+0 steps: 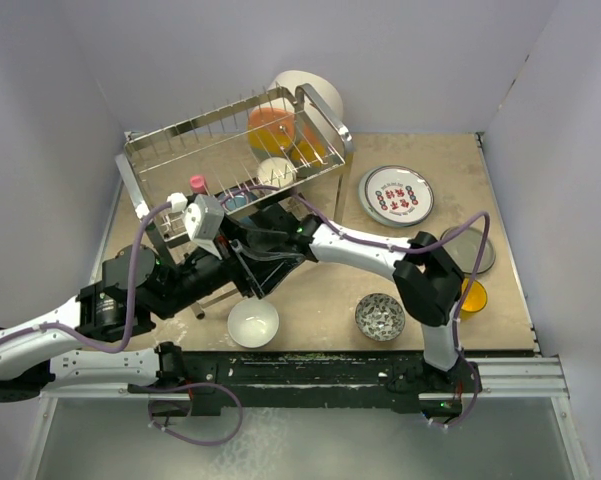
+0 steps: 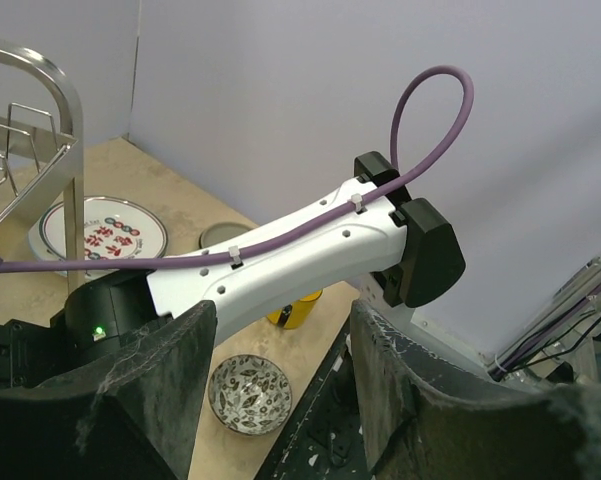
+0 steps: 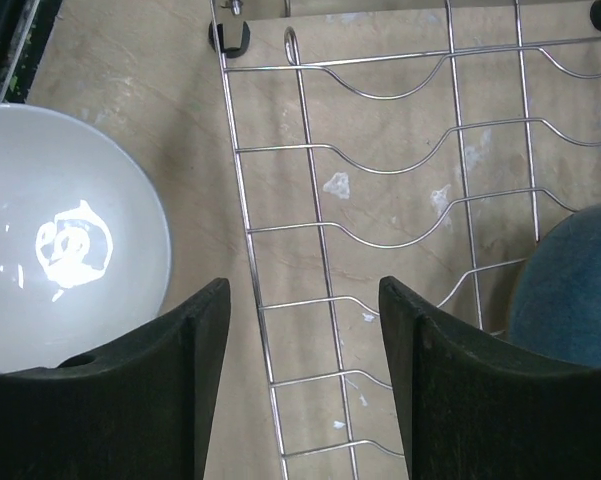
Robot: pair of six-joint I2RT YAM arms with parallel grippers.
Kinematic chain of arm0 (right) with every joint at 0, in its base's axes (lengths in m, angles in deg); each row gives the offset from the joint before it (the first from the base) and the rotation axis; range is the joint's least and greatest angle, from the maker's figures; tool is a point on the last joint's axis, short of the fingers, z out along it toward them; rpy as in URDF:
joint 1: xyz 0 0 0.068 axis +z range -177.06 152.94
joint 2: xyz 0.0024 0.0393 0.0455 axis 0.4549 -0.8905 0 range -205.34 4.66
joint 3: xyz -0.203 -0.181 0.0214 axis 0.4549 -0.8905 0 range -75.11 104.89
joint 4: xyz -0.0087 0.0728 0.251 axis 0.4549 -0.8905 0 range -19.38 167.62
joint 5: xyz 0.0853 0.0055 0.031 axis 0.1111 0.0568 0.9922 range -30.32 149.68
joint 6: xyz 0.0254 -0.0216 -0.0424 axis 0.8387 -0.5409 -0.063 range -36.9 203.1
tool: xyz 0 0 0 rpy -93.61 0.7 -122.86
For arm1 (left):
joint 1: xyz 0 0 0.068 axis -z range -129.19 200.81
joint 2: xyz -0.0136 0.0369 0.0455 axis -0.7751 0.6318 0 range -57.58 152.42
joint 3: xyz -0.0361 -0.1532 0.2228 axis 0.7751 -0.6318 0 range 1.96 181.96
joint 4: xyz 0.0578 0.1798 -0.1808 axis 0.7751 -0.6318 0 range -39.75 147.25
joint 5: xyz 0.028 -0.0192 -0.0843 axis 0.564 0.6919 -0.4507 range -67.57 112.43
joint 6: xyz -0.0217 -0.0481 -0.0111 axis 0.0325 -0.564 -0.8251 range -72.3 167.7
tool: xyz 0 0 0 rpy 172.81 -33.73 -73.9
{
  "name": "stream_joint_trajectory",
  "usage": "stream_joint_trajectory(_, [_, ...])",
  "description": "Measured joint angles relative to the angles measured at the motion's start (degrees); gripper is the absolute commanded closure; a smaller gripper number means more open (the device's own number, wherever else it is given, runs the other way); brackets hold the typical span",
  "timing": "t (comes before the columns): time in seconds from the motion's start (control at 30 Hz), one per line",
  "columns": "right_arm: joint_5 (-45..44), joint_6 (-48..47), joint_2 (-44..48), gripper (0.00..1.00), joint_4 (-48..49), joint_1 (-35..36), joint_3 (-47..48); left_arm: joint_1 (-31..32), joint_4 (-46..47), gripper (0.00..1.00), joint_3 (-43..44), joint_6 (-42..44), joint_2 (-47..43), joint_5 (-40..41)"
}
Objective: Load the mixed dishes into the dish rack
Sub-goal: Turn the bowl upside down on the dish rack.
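The chrome wire dish rack (image 1: 180, 140) stands at the back left, with orange dishes in its upper tier. My right gripper (image 3: 300, 385) is open above the rack's lower wire shelf (image 3: 380, 190), nothing between its fingers. A dark blue bowl (image 3: 570, 290) rests on that shelf to its right. The white bowl (image 3: 60, 260) sits on the table to its left. My left gripper (image 2: 280, 400) is open and empty, facing the right arm (image 2: 290, 250). On the table are the small patterned bowl (image 1: 380, 317), the yellow cup (image 1: 472, 297), the red-lettered plate (image 1: 395, 195) and a grey plate (image 1: 475, 250).
Both arms cross in front of the rack, left gripper (image 1: 238, 243) close to the right gripper (image 1: 250, 278). A large white plate (image 1: 315, 90) leans behind the rack. A small pink piece (image 1: 197, 183) sits in the rack. Walls close in on three sides.
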Motion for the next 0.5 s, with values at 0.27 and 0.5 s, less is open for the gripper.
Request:
stream_joint_trajectory(0.27, [-1.2, -12.5, -2.4, 0.78, -15.3, 0.1, 8.3, 0.0, 0.5, 0.40, -0.1, 0.0, 0.1, 0.0])
stream_joint_trajectory(0.5, [-0.6, -24.7, -7.2, 0.96, -32.8, 0.5, 16.4, 0.0, 0.7, 0.40, -0.3, 0.0, 0.2, 0.0])
